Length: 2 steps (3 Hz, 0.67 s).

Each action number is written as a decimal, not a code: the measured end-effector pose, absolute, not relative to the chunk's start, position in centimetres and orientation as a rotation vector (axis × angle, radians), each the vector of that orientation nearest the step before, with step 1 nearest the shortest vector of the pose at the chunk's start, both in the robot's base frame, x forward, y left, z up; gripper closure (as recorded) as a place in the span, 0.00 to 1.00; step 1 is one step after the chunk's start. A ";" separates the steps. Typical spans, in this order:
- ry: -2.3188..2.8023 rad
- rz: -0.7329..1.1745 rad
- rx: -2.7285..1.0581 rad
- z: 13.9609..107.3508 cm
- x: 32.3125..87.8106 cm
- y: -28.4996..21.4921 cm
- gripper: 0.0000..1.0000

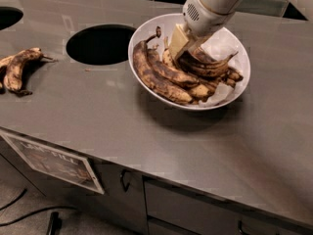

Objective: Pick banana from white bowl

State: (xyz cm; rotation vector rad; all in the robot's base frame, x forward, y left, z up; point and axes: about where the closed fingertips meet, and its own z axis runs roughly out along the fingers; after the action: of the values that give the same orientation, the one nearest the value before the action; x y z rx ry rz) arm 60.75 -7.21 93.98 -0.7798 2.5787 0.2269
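Observation:
The white bowl (222, 42) sits on the grey counter, right of centre. It holds several overripe, brown-spotted bananas (161, 75) lying side by side and stacked. My gripper (183, 45) hangs from the white arm that comes in from the top right. It is down inside the bowl, at the upper middle of the banana pile, touching the top bananas (205, 65). Its tip is partly hidden among them.
A round hole (100, 44) in the counter lies just left of the bowl, and part of another hole (7, 16) shows at the far left. Two more brown bananas (17, 67) lie at the left edge. Cabinet fronts with a label (54, 163) are below.

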 end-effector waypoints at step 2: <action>2.526 0.192 -0.766 97.0 59.2 -7.9 1.00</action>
State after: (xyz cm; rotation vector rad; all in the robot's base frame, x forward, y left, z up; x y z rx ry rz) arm 59.23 -7.87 97.03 -0.7661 2.5265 0.1921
